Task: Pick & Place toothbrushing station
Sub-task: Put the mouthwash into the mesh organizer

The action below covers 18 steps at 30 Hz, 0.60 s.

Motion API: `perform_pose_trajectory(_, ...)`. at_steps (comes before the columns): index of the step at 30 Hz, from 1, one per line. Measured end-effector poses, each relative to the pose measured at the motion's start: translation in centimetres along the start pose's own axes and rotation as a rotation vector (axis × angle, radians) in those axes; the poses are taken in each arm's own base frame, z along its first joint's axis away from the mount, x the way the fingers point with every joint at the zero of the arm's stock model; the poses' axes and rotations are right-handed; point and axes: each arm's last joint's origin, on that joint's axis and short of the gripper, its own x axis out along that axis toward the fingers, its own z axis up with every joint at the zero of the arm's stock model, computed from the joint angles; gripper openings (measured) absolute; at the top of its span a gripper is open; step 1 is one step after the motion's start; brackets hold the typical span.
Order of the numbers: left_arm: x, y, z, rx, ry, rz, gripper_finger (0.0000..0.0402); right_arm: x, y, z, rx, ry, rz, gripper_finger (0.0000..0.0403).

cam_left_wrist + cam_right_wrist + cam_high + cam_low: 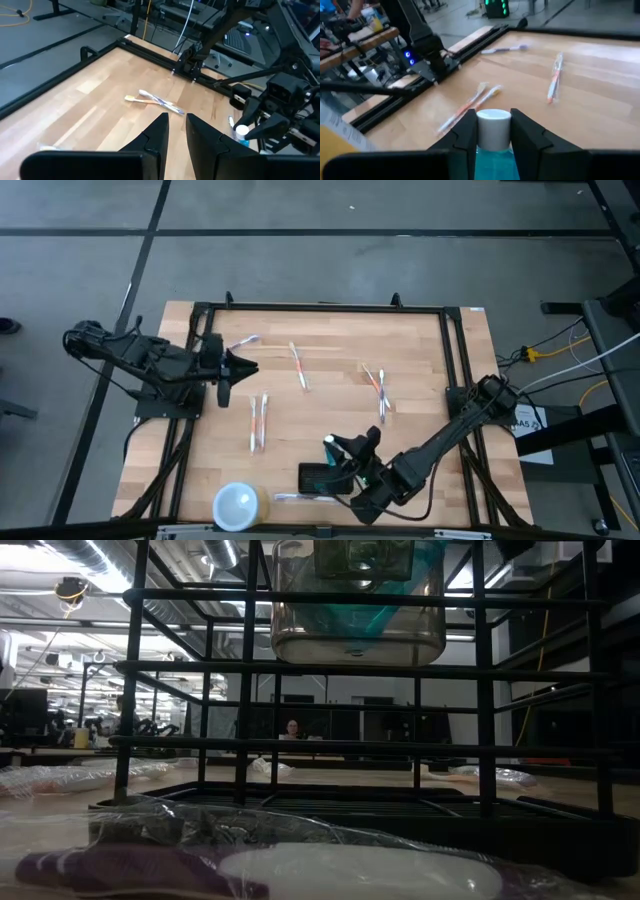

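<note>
Station [318, 477] just beside right claw [340, 448]

I see a pale wooden butcher-block tabletop [330, 420] with a smooth satin finish, edged by a matt black metal frame [320, 308]. Wrapped toothbrushes [258, 423] lie in glossy, crinkled clear plastic. The white bottle cap [493, 130] looks like smooth matt plastic.

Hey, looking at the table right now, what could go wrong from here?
The right hand grips a blue bottle near its white cap; it might slip or tilt. It hovers over the black holder box, so a misaligned drop could knock the box. Wrapped toothbrushes nearby could get swept aside.
</note>
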Motion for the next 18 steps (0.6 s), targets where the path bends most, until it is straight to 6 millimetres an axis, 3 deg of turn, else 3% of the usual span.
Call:
perform_pose_trajectory(8, 1.1, -1.9, -1.4, 0.024, 0.014, 0.042, 0.0061, -0.2, 0.5, -2.3, -0.005, -0.106, -0.012, 0.0087)
perform_pose_trajectory(18, 1.1, -3.6, -2.3, 0.028, -0.010, 0.036, 0.0061, -0.8, 1.8, -2.2, -0.007, -0.113, 0.043, 0.0087)
